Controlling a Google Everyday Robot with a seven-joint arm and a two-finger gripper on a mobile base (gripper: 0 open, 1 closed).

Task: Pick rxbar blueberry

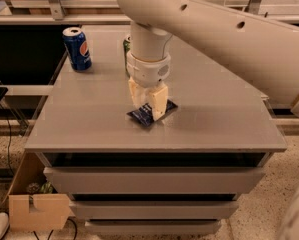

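Observation:
The rxbar blueberry is a small flat dark-blue wrapper with white print. It lies on the grey table top, near the middle and toward the front edge. My gripper points straight down from the white arm onto the bar. Its cream fingers are closed in on the bar's middle, and the bar's two ends stick out to the left and right. The bar still rests on the table.
A blue Pepsi can stands at the back left of the table. A green can stands behind the wrist, mostly hidden by it. Drawers sit below the table top. A cardboard box is on the floor at lower left.

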